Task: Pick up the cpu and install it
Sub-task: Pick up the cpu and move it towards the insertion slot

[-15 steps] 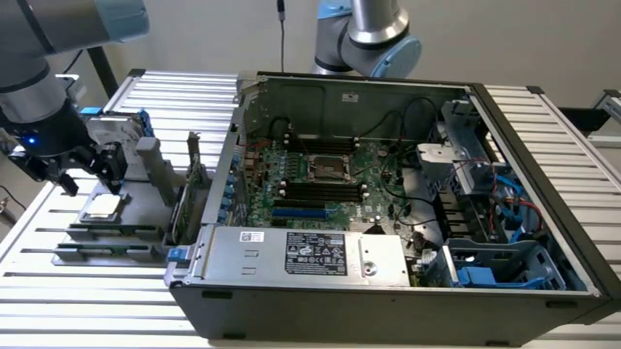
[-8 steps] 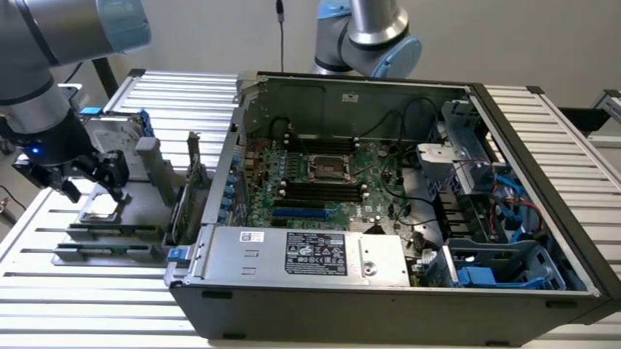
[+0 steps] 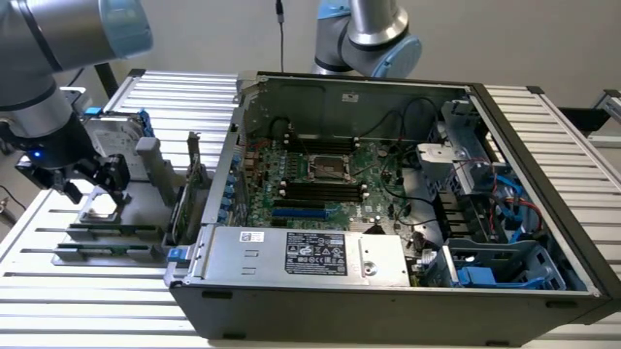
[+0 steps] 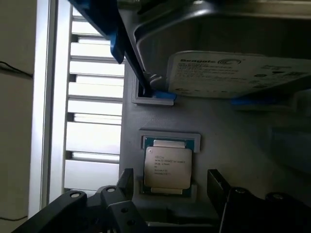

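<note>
The cpu [image 4: 167,167] lies flat just under the gripper [image 4: 170,185], whose spread fingers grip nothing

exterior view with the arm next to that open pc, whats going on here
A robot arm is working beside an open computer case. Its gripper hangs over a grey parts holder, with its fingers open on either side of the cpu and not touching it. The cpu lies flat in its slot on the holder, near the hard drive. The motherboard socket inside the case looks empty.
</note>
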`<state>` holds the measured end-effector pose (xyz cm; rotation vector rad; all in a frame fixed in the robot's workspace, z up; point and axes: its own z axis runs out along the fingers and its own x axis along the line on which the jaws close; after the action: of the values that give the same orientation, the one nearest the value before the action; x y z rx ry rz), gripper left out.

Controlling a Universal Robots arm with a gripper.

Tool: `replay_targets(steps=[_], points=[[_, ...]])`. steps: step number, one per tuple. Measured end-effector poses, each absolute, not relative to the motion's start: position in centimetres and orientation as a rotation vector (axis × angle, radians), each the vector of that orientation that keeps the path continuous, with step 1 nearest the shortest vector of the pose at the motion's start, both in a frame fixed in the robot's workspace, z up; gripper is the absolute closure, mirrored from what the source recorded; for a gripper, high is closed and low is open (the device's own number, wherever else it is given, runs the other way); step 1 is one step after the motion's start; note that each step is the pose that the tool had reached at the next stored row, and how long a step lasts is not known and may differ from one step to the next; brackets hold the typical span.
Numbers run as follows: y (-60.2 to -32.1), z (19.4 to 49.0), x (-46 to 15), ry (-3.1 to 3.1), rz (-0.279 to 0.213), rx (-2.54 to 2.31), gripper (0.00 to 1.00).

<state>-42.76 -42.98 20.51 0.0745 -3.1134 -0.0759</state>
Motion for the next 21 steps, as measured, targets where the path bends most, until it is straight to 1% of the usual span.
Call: replay_targets(steps=[11, 17, 21], points=[[-43.0, 19.4, -42.6, -3.109, -0.091, 0.015, 0.29], [-43.0, 19.1, -42.4, -3.094, -0.111, 0.012, 0.29], [-43.0, 19.0, -42.3, -3.079, -0.114, 0.011, 0.29]])
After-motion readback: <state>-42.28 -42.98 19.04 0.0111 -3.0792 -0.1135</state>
